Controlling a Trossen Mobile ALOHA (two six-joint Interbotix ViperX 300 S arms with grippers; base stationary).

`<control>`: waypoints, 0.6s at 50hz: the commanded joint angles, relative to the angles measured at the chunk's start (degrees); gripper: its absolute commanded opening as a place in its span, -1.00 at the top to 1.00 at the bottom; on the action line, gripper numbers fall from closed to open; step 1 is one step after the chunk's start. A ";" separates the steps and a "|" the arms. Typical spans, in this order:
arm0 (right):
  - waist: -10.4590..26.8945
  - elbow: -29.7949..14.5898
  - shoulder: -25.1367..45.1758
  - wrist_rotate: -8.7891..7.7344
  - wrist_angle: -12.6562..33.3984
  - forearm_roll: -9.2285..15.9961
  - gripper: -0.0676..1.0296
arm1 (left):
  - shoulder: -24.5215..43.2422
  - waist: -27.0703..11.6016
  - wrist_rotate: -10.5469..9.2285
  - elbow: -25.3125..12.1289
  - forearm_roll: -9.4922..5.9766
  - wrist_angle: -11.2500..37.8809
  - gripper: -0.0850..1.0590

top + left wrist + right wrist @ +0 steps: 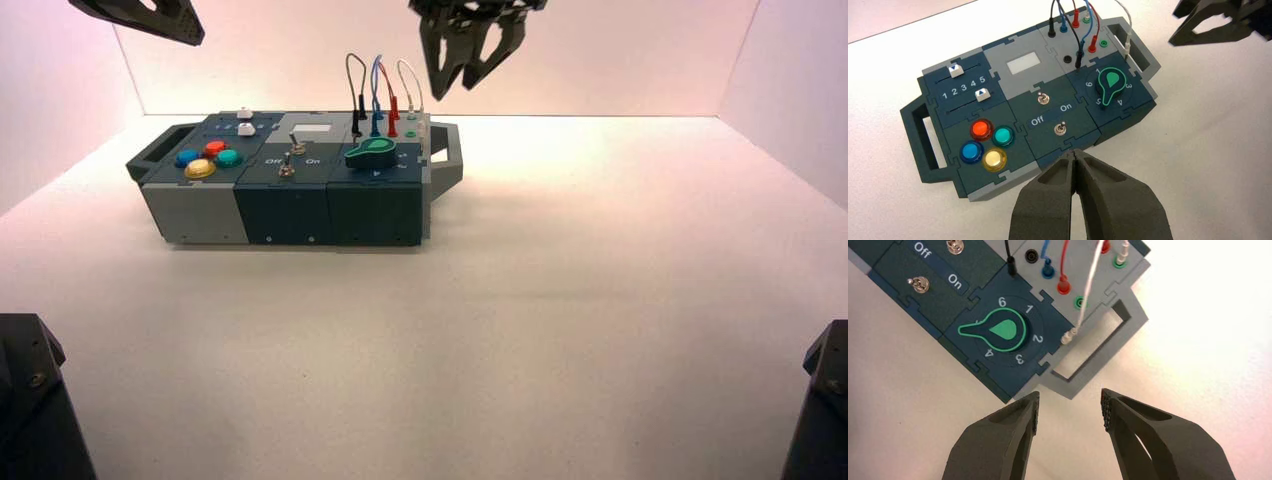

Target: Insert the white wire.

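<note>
The white wire (1091, 285) arches up at the box's right end. One of its plugs sits in a green socket (1120, 260) at the back. Its other plug (1068, 337) hangs loose at the edge of the grey handle (1098, 347), beside an empty green socket (1079, 302). My right gripper (1070, 407) is open, with nothing between its fingers. It hovers above and just right of the wires (455, 85), clear of the loose plug. My left gripper (1075, 152) is shut and empty. It is raised at the far left (185, 32), near the box.
Black, blue and red looped wires (375, 80) stand close left of the white one. The green knob (1000, 330) lies just in front of the sockets, and two toggle switches (1060, 130) and coloured buttons (988, 142) are farther left. Bare table surrounds the box (290, 205).
</note>
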 commanded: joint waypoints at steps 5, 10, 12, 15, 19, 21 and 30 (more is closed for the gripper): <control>0.79 -3.43 2.11 0.18 -0.70 0.35 -0.30 | 0.09 -0.18 0.18 -0.62 0.09 -0.53 0.91; 0.88 -4.13 3.25 0.18 -0.70 0.35 -0.30 | 0.09 -0.26 0.18 -0.62 0.00 -0.62 0.91; 0.88 -4.31 3.60 0.18 -0.70 0.35 -0.30 | 0.09 -0.18 0.18 -0.62 0.09 -0.62 0.91; 0.88 -4.66 4.04 0.18 -0.70 0.35 -0.30 | 0.09 -0.26 0.18 -0.62 0.09 -0.62 0.91; 0.88 -5.10 4.57 0.18 -0.70 0.35 -0.30 | 0.09 -0.18 0.18 -0.62 0.00 -0.62 0.91; 0.88 -5.36 5.01 0.18 -0.70 0.35 -0.30 | 0.09 -0.26 0.18 -0.62 0.09 -0.62 0.91; 0.88 -6.42 6.50 0.18 -0.70 0.26 -0.30 | 0.09 -0.18 0.18 -0.62 0.09 -0.70 0.91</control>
